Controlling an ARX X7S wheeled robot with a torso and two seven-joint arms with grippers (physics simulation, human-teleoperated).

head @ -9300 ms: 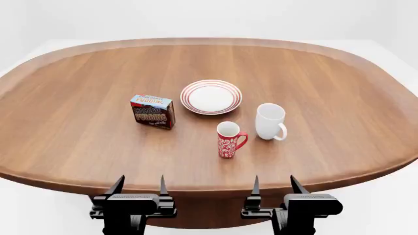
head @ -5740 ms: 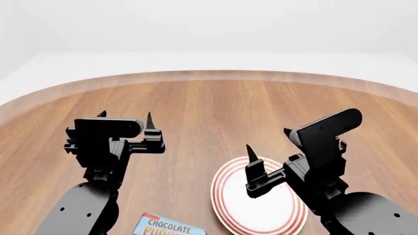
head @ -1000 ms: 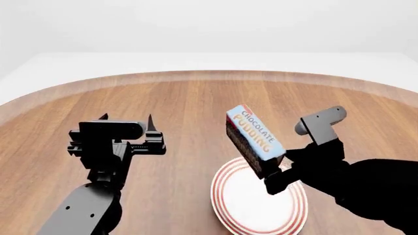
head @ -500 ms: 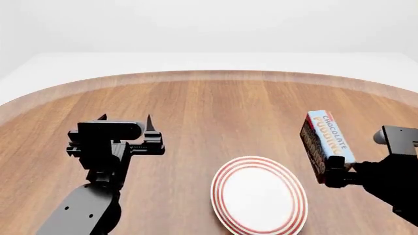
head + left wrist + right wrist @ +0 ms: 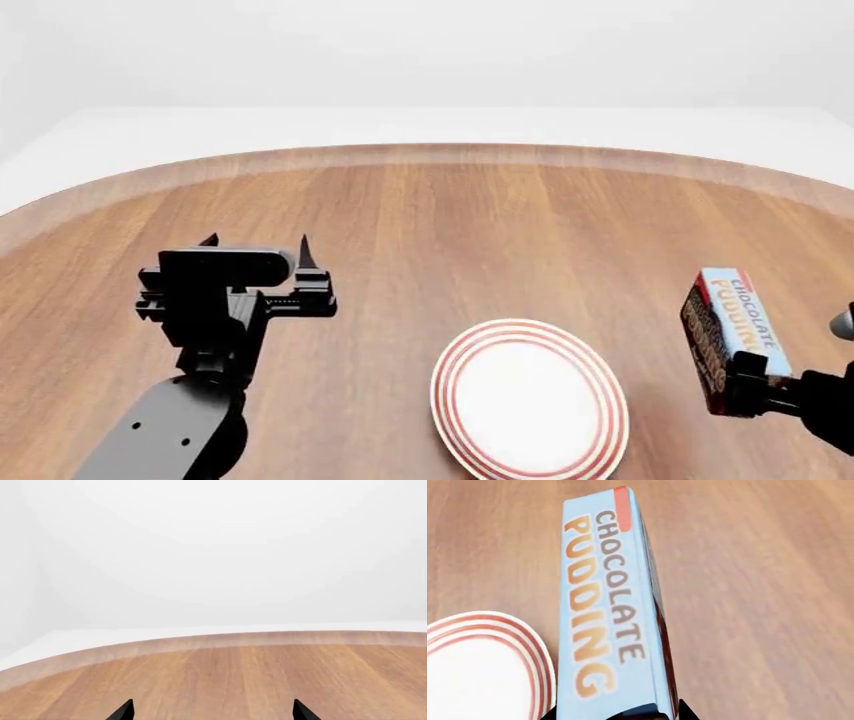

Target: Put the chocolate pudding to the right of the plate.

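The chocolate pudding (image 5: 727, 332), a carton with a light blue top and dark brown sides, is held tilted in my right gripper (image 5: 745, 385) at the right edge of the head view, above the table and to the right of the plate. In the right wrist view the carton (image 5: 607, 625) fills the middle, and the jaws of my right gripper (image 5: 617, 715) are shut on its near end. The plate (image 5: 529, 396), white with red rings, lies on the table and also shows in the right wrist view (image 5: 474, 670). My left gripper (image 5: 256, 248) is open and empty at the left, seen too in its wrist view (image 5: 212, 712).
The round wooden table (image 5: 441, 220) spreads under both arms, and its far rim (image 5: 220, 640) curves across the left wrist view. White floor and wall lie beyond it. The two mugs are out of view.
My right gripper has carried the pudding rightward and lower, from above the plate to beside the plate's right side. The left arm has not moved.
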